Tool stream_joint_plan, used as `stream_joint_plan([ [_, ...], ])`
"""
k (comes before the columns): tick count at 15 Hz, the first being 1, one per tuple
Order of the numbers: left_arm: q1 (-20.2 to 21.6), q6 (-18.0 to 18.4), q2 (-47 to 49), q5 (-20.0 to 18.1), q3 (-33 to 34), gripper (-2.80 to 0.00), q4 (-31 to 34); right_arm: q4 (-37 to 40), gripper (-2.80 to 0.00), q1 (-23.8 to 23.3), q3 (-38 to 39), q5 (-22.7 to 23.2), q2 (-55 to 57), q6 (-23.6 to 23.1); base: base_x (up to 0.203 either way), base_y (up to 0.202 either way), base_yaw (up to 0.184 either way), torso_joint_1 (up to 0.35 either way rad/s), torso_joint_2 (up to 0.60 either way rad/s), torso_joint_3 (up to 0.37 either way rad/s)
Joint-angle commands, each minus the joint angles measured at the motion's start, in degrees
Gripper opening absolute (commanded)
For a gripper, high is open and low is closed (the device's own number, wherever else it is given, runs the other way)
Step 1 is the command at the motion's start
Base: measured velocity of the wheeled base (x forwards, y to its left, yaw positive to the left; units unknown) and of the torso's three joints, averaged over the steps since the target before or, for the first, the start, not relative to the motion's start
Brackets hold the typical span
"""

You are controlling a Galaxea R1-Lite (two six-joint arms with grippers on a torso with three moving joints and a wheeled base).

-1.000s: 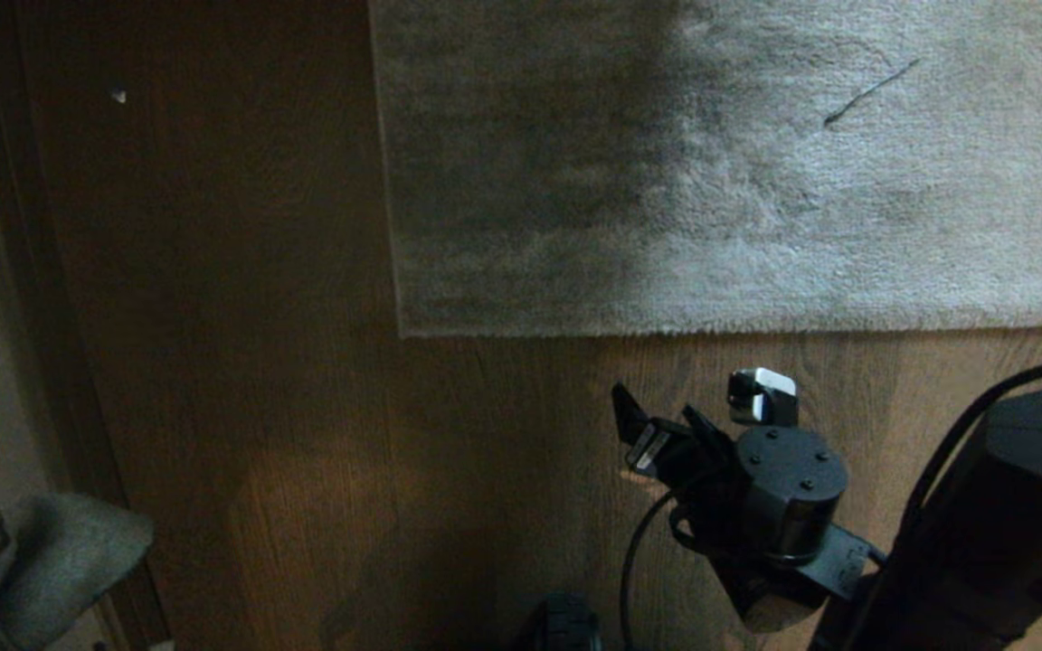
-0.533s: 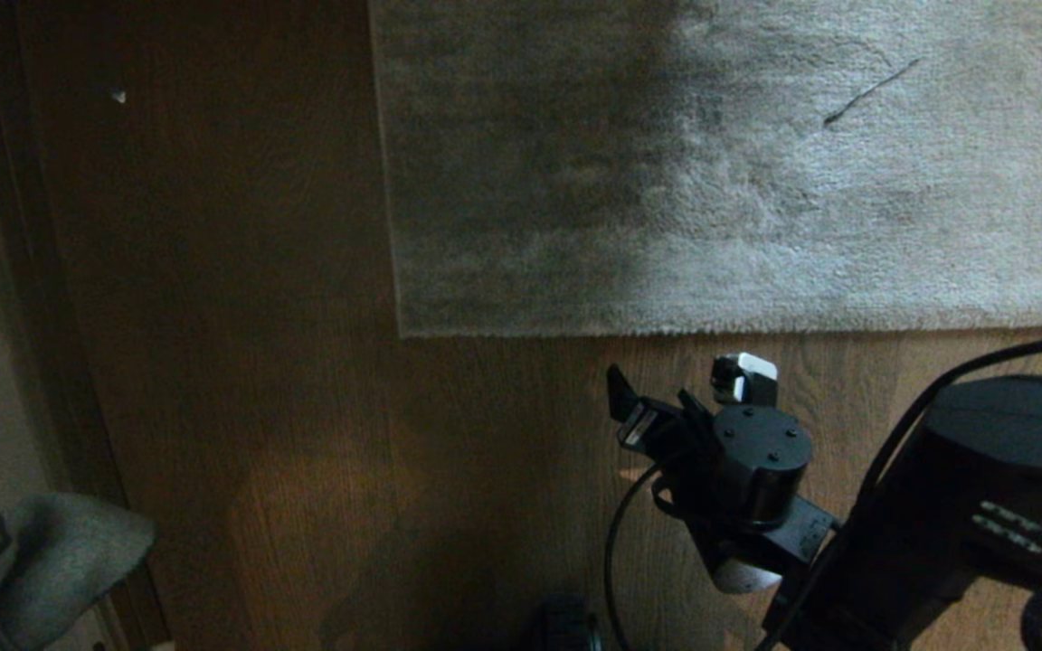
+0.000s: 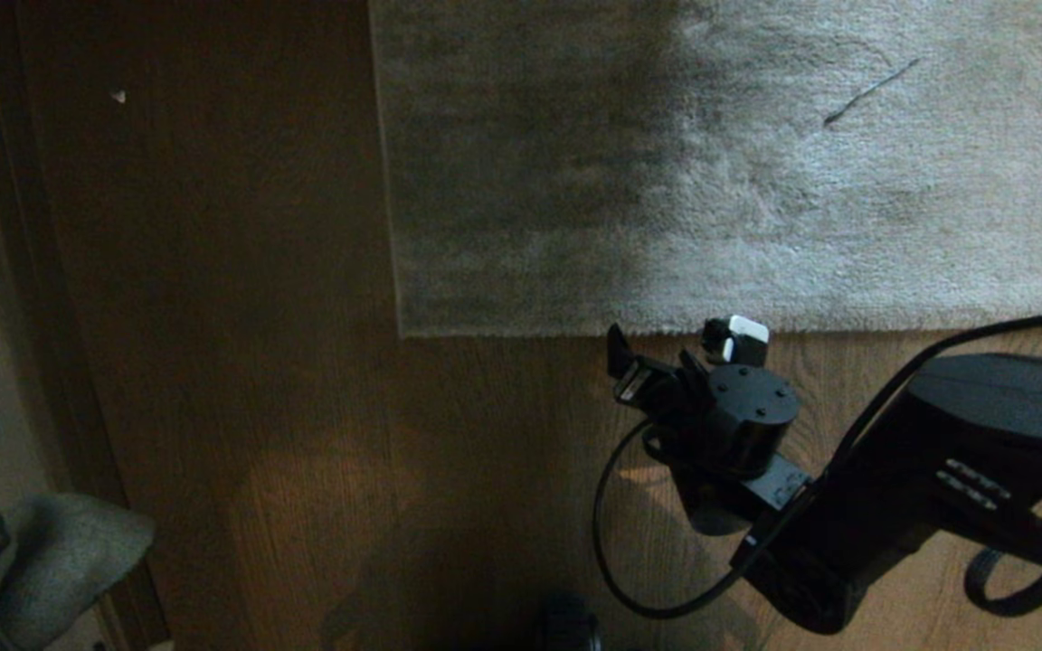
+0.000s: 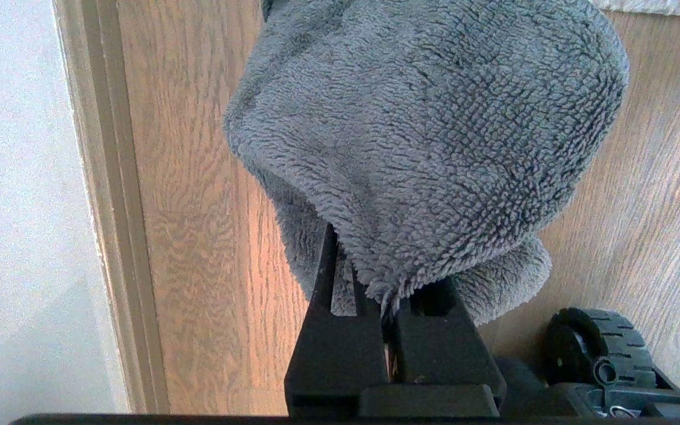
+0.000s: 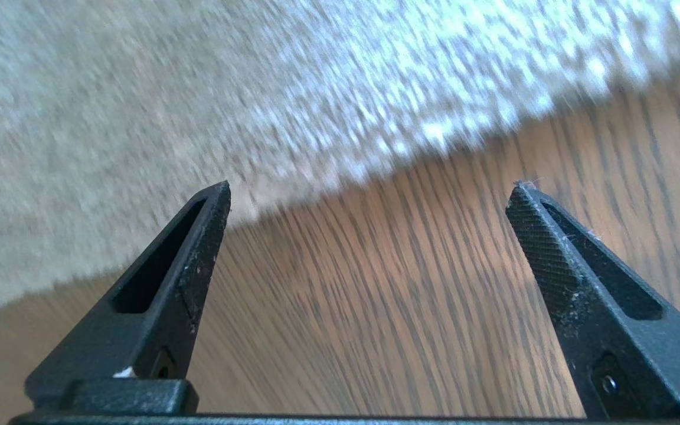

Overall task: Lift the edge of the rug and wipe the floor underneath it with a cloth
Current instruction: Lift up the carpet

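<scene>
Rug edge (image 3: 756, 330): straight near border of a large light grey rug, lying flat on the floor (image 3: 259, 407) and running left to right across the head view. Its long axis is horizontal in that view; at the left it ends in a square corner (image 3: 402, 333), from which a second border runs away toward the top of the view. The rug is cut off by the top and right margins, so its full extent is not shown. Its left portion lies in shadow, and a thin dark strand (image 3: 869, 90) rests on the pile at upper right.

Right hand (image 3: 679, 339): reaching from the lower right, just at the rug edge, fingers spread wide with nothing between them. In the right wrist view the right hand (image 5: 369, 189) points at the border (image 5: 316, 189), one fingertip (image 5: 216, 203) seen against the pile and the other over bare boards (image 5: 405, 307); whether either touches the rug cannot be made out, and the pile appears blurred.

Cloth (image 3: 51, 561): grey plush fabric at the lower left corner of the head view, partly cut off by the margin and well apart from the rug. In the left wrist view the cloth (image 4: 428, 136) is pinched in the closed left hand (image 4: 387, 313) and hangs above the floor, hiding the fingertips. A pale wall with skirting (image 4: 110, 206) runs beside it; a black wheel (image 4: 597, 348) shows near the hand.
</scene>
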Motion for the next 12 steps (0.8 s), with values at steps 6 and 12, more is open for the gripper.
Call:
stream_joint_plan([
  [6, 0.0, 0.0, 0.0, 0.0, 0.0, -2.8, 0.0, -2.8, 0.0, 0.0, -3.5, -0.2, 2.3, -0.2, 0.0, 0.0, 0.0, 0.0, 0.0, 0.0],
  [12, 0.0, 0.0, 0.0, 0.0, 0.0, -2.8, 0.0, -2.8, 0.0, -0.4, -6.6, -0.2, 4.3, -0.4, 0.0, 0.0, 0.0, 0.0, 0.0, 0.0],
])
